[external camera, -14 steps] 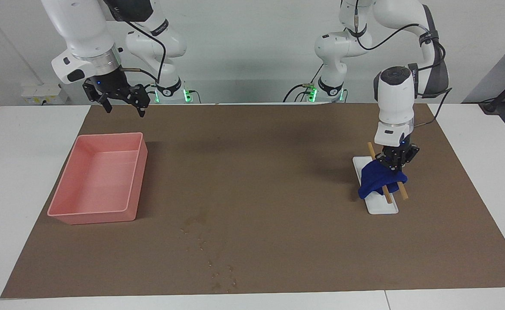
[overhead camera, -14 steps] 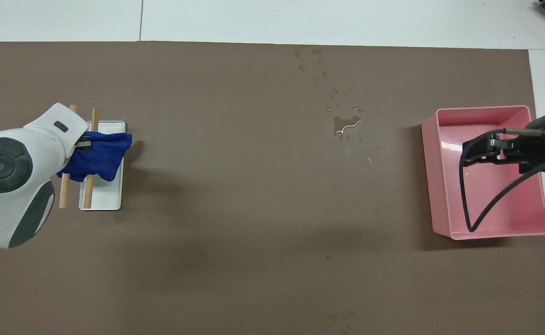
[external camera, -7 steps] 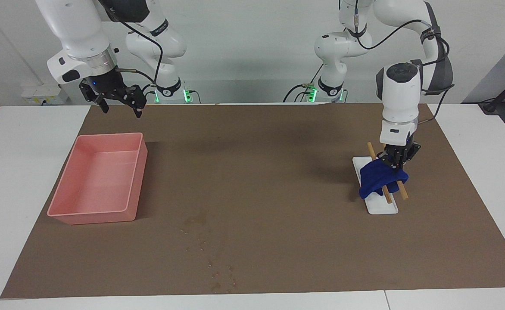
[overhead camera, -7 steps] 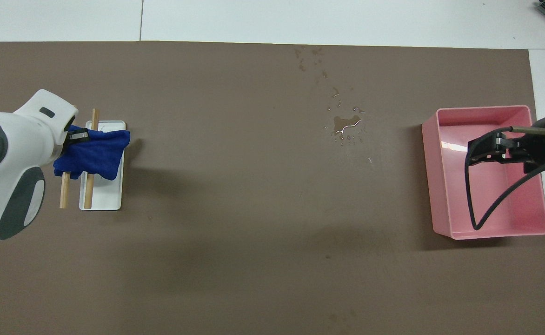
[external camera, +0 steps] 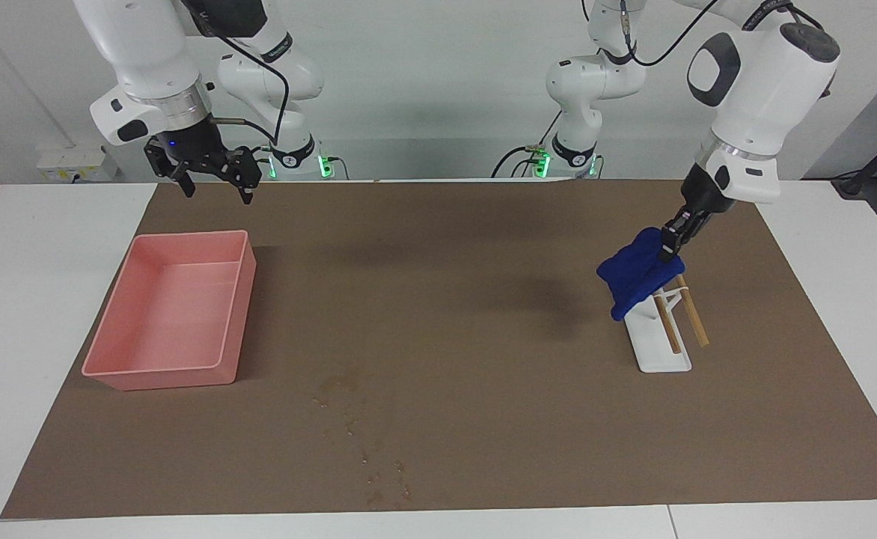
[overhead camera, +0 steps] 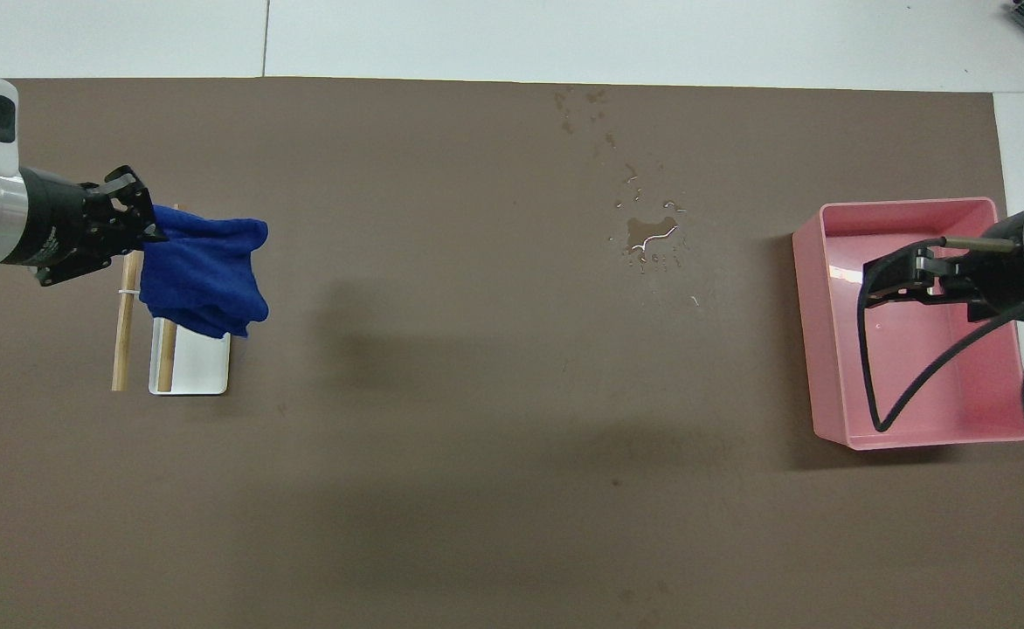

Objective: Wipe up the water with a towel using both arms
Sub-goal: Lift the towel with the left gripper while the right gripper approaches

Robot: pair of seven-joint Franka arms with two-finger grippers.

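The water (external camera: 343,389) is a faint wet blotch with small droplets trailing toward the mat's edge farthest from the robots; it glints in the overhead view (overhead camera: 650,232). My left gripper (external camera: 670,242) is shut on a bunched blue towel (external camera: 633,275) and holds it in the air just over a white rack (external camera: 661,353); the overhead view shows the same grip (overhead camera: 147,232) on the towel (overhead camera: 206,266). My right gripper (external camera: 215,191) waits open and empty in the air over the pink bin (external camera: 162,376), as the overhead view also shows (overhead camera: 881,284).
The white rack (overhead camera: 199,371) carries two wooden rods (overhead camera: 121,336) at the left arm's end of the brown mat (external camera: 483,299). The pink bin (overhead camera: 907,206) stands at the right arm's end. The water lies between them, closer to the bin.
My left gripper has lifted the towel off the rack's rods, and its wrist has swung up and tilted. The right gripper has barely moved.
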